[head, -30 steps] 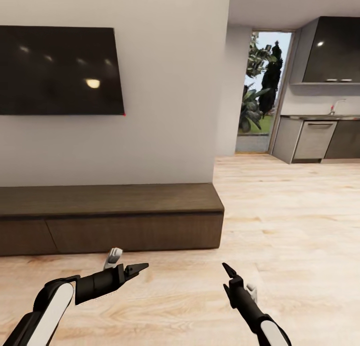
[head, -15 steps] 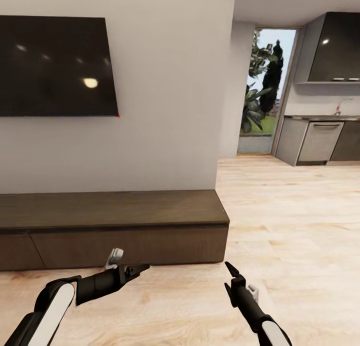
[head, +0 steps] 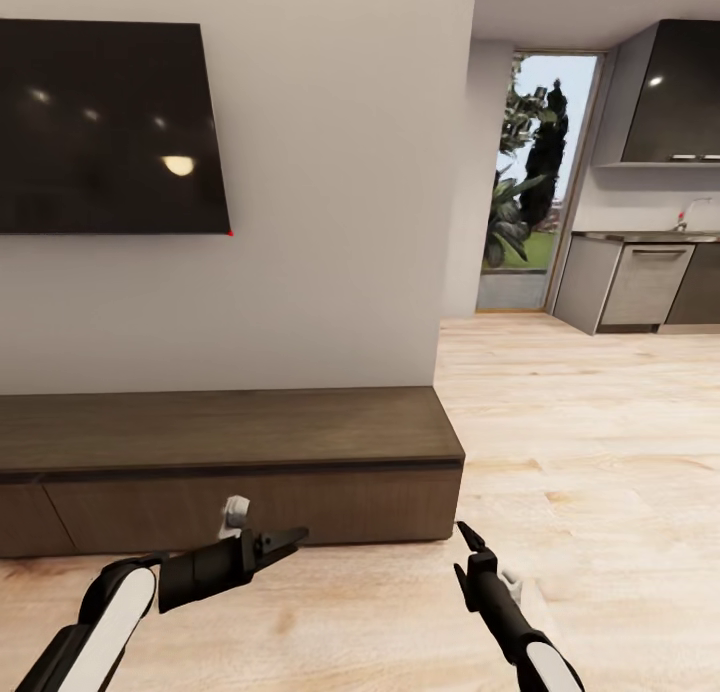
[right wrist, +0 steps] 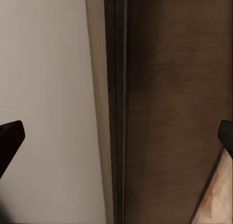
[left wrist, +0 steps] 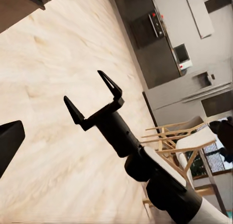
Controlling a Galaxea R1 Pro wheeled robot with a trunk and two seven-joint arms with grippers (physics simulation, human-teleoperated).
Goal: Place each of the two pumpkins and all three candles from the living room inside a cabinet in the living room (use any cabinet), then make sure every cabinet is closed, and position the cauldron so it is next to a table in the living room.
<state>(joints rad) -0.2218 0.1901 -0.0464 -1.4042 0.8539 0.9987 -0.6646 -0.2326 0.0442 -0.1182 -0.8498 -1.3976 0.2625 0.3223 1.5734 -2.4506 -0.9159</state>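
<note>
A pale wood floor is stretching from the robot's arms out to a kitchen at the far right, where grey counters and a dark upper unit are standing beside a tall window showing green plants. Ahead, the cabinet is sitting low against a grey wall, its dark-brown top bare and its flat drawer fronts lying flush and shut. A black TV is hanging on the wall above it. The cabinet's right end is lining up with the wall's corner, and past that corner the floor is running open and unbroken toward the kitchen. A strip of floor is lying between the cabinet's front and the arms. The left gripper is hovering just before the cabinet's front, pointing rightward, empty; whether its fingers are parted I cannot tell. The right gripper is showing in the left wrist view with both fingers spread wide and nothing between them; in the head view it is hanging over the floor near the cabinet's right end. Wooden chairs are standing behind it in the left wrist view.
</note>
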